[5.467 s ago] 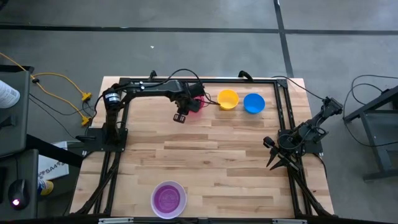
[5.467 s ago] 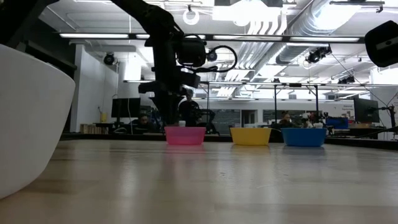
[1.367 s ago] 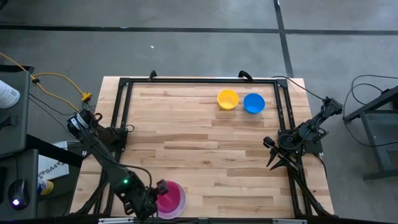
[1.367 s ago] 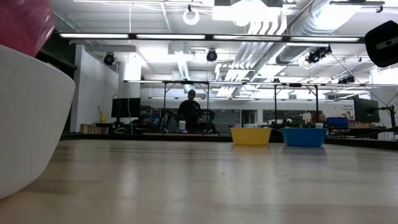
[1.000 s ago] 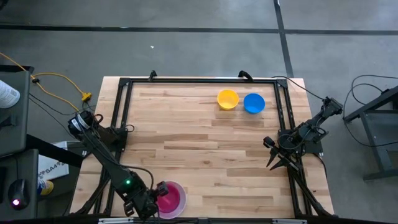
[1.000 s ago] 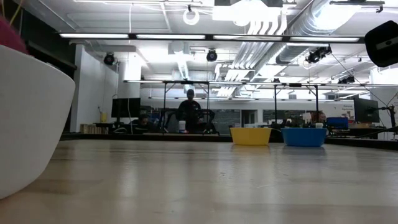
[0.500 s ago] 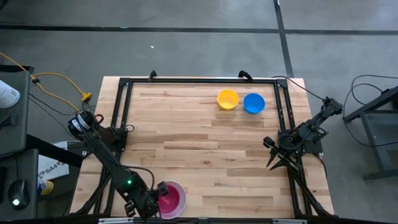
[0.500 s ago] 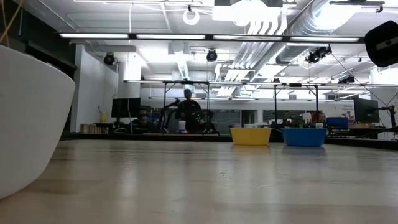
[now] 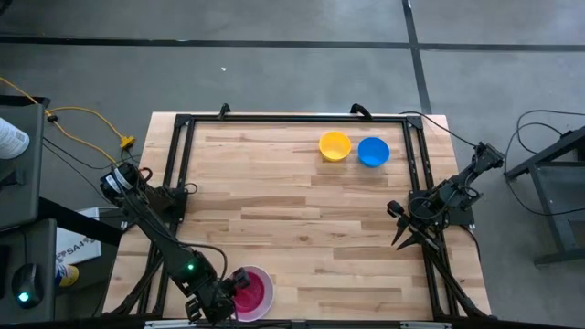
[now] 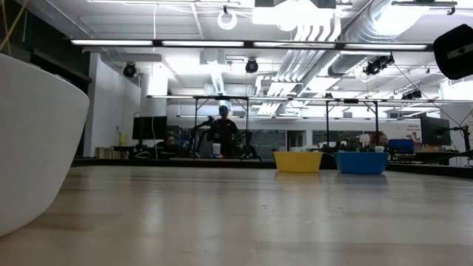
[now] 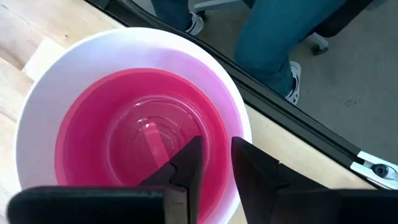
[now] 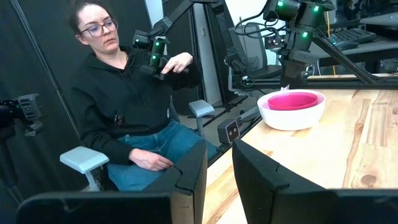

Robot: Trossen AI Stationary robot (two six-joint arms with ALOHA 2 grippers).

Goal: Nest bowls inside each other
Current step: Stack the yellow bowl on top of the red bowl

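A pink-red bowl (image 9: 255,291) sits nested in a larger white bowl (image 9: 271,283) at the table's near edge, left of the middle. My left gripper (image 11: 216,158) slants down over that stack's left side, open, one finger (image 11: 189,163) inside the pink-red bowl (image 11: 124,143) and one (image 11: 250,169) over the white rim (image 11: 239,124). A yellow bowl (image 9: 335,145) and a blue bowl (image 9: 373,152) rest side by side on their bases at the far edge. My right gripper (image 9: 399,236) waits open at the table's right edge, holding nothing. My left gripper comes slanting down from the table's left, with the pink-red bowl's wall (image 11: 219,138) between its two parted fingers. Whether either finger touches that wall I cannot tell. The bowl sits level inside the white bowl.
A black metal frame (image 9: 292,119) runs round the tabletop. A person (image 12: 124,106) sits just off the table's near left corner, beside the white bowl (image 12: 292,111). Bare wood (image 9: 311,219) lies between the stack and the two far bowls.
The pink-red bowl has sunk into the white bowl: a second ago a strip of it showed above the white rim in the low view, and now none does.
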